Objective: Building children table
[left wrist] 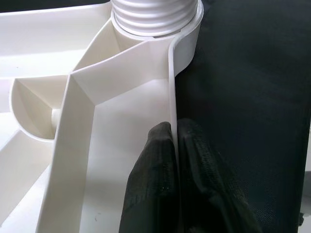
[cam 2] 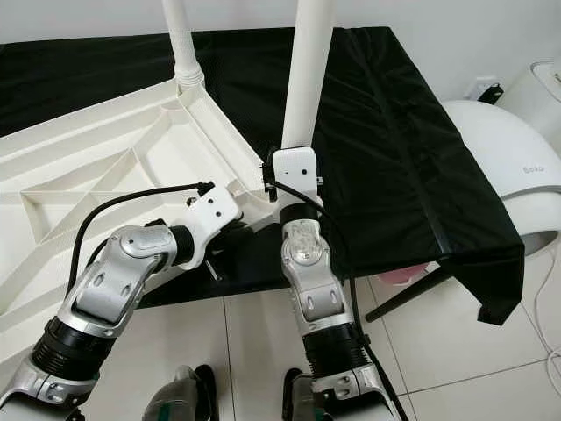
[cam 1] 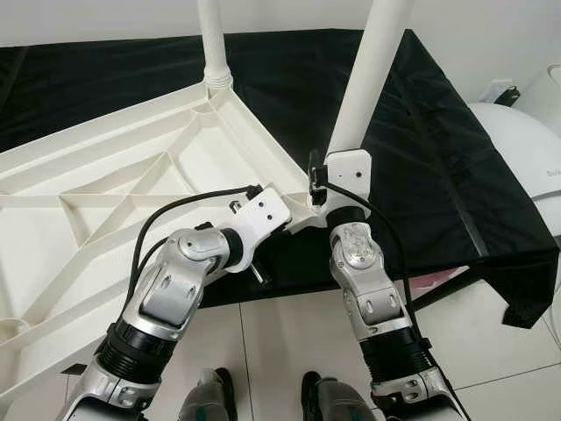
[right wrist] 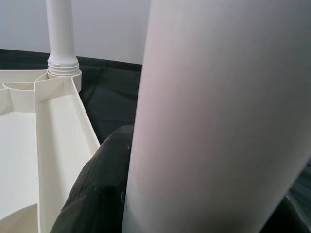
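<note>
A white plastic table top lies upside down, ribs upward, on a black cloth. One white leg stands screwed into its far corner. At the near corner a second white leg leans slightly, with my right gripper shut around its lower end. In the right wrist view that leg stands close in front of a black finger. My left gripper is shut on the table top's thin rim, just short of the near leg's ribbed base.
The black-draped table ends close before me and at the right. A white rounded appliance stands on the floor to the right. Something pink sits under the cloth edge beside a dark leg. Pale floor tiles lie below.
</note>
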### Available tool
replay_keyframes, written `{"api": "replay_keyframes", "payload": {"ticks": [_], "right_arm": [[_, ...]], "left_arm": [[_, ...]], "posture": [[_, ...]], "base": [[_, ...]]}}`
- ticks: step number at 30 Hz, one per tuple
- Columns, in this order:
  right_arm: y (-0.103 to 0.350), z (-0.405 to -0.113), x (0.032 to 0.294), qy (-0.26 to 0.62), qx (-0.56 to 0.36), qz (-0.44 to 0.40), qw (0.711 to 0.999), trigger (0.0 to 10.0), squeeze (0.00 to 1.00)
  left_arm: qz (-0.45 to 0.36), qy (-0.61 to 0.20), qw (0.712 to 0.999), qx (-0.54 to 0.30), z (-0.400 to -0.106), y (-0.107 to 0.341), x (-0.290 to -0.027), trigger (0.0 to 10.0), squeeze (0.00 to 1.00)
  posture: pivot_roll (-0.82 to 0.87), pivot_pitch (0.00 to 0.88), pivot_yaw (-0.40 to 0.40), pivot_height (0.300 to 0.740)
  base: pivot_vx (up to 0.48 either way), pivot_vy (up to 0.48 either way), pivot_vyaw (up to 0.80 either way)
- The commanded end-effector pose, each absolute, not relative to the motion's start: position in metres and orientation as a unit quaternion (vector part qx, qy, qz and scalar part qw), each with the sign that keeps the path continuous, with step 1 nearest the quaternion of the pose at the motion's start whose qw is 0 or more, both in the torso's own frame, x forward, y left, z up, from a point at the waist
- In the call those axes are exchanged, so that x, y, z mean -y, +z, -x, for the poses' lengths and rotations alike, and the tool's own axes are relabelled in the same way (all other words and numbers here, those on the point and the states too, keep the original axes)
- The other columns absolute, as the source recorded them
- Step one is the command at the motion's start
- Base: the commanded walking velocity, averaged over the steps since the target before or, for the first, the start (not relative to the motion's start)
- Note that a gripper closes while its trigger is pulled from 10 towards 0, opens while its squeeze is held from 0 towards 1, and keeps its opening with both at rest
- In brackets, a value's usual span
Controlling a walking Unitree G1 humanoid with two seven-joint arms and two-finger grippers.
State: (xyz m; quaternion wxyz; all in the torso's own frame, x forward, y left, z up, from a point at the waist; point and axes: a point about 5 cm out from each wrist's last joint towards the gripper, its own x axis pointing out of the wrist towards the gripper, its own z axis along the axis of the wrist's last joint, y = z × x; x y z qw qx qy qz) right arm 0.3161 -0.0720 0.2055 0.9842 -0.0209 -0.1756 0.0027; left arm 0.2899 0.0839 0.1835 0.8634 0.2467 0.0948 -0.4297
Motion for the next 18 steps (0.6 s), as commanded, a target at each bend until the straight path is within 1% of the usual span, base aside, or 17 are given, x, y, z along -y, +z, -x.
{"api": "replay_keyframes", "payload": {"ticks": [1, 7, 8, 9, 10, 13, 14, 15, 18], "right_arm": [[0.1933, -0.3168, 0.0927, -0.057, 0.150, 0.035, 0.986, 10.0, 0.00], [0.1929, -0.3160, 0.0927, -0.057, 0.151, 0.029, 0.986, 10.0, 0.00], [0.1929, -0.3159, 0.0926, -0.057, 0.151, 0.029, 0.986, 10.0, 0.00], [0.1930, -0.3159, 0.0925, -0.057, 0.152, 0.028, 0.986, 10.0, 0.00], [0.1931, -0.3159, 0.0923, -0.057, 0.152, 0.028, 0.986, 10.0, 0.00], [0.1933, -0.3158, 0.0917, -0.056, 0.153, 0.027, 0.986, 10.0, 0.00], [0.1935, -0.3157, 0.0916, -0.056, 0.153, 0.027, 0.986, 10.0, 0.00], [0.1935, -0.3156, 0.0913, -0.055, 0.153, 0.027, 0.986, 10.0, 0.00], [0.1934, -0.3155, 0.0910, -0.054, 0.153, 0.027, 0.986, 10.0, 0.00]], "left_arm": [[-0.259, -0.395, 0.878, -0.081, -0.2929, 0.1861, -0.0874, 10.0, 0.00], [-0.254, -0.395, 0.879, -0.087, -0.2940, 0.1857, -0.0880, 10.0, 0.00], [-0.252, -0.395, 0.879, -0.088, -0.2941, 0.1857, -0.0881, 10.0, 0.17], [-0.251, -0.395, 0.879, -0.089, -0.2942, 0.1857, -0.0882, 10.0, 0.59], [-0.251, -0.394, 0.879, -0.089, -0.2944, 0.1858, -0.0883, 10.0, 0.61], [-0.253, -0.393, 0.880, -0.089, -0.2949, 0.1858, -0.0888, 10.0, 0.60], [-0.254, -0.393, 0.879, -0.089, -0.2950, 0.1859, -0.0887, 10.0, 0.43], [-0.257, -0.393, 0.879, -0.088, -0.2952, 0.1858, -0.0884, 10.0, 0.00], [-0.259, -0.393, 0.878, -0.088, -0.2953, 0.1857, -0.0880, 10.0, 0.00]], "posture": [[-0.10, 0.209, -0.043, 0.740], [-0.10, 0.205, -0.040, 0.740], [-0.10, 0.205, -0.040, 0.740], [-0.10, 0.204, -0.039, 0.740], [-0.10, 0.204, -0.039, 0.740], [-0.10, 0.201, -0.038, 0.740], [-0.10, 0.201, -0.038, 0.740], [-0.10, 0.198, -0.038, 0.740], [-0.10, 0.198, -0.038, 0.740]], "base": [[0.000, 0.000, 0.00], [0.000, 0.000, 0.00], [0.000, 0.000, 0.00], [0.000, 0.000, 0.00], [0.000, 0.000, 0.00], [0.000, 0.000, 0.00], [0.000, 0.000, 0.00], [0.000, 0.000, 0.00], [0.000, 0.000, 0.00]]}}
